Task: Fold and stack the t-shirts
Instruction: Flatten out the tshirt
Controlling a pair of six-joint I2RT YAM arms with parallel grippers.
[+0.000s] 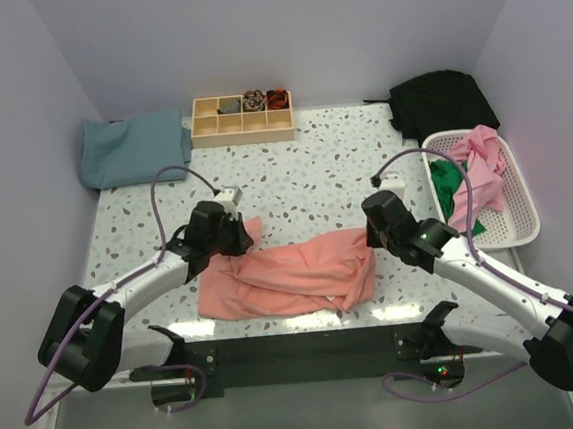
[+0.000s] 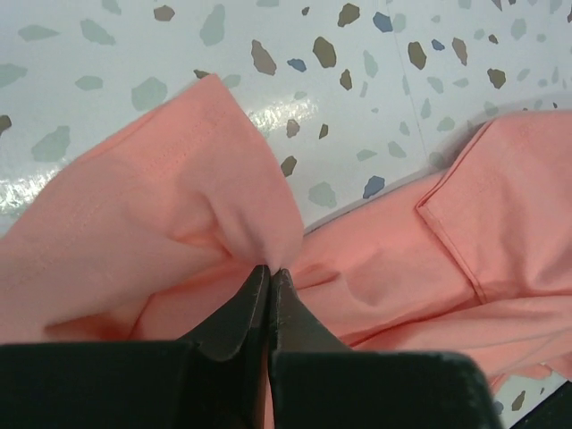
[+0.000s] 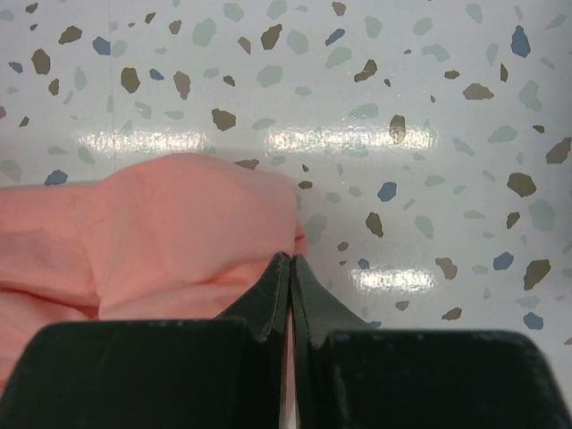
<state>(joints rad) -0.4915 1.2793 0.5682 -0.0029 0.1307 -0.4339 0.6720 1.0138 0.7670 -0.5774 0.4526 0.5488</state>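
The salmon t-shirt (image 1: 290, 274) lay bunched in the lower centre of the top view, on the speckled table (image 1: 303, 168) between my two arms. The left gripper (image 2: 270, 271) was clenched on a pinch of fabric at the shirt's upper left corner, with cloth peaking up just past its tips. The right gripper (image 3: 290, 259) was likewise clamped on the shirt's right edge, with a soft hump of fabric gathered at its fingers.

I judged the shirt light, soft and entirely limp. It creased wherever it was not held, so it would probably sag between the two grips and trail behind any pull. Thin knit like that can slip out of a shallow pinch, and the left wrist view suggested only a small tuck was caught. The stitched hem (image 2: 447, 246) at the right of that view looked a firmer hold, being doubled cloth. For a clean fold I reckoned both grips belonged on matching corners, with the span kept taut.

A pink shirt (image 1: 485, 162) and a green shirt (image 1: 452, 185) sat in the white basket (image 1: 525, 209) at the right.
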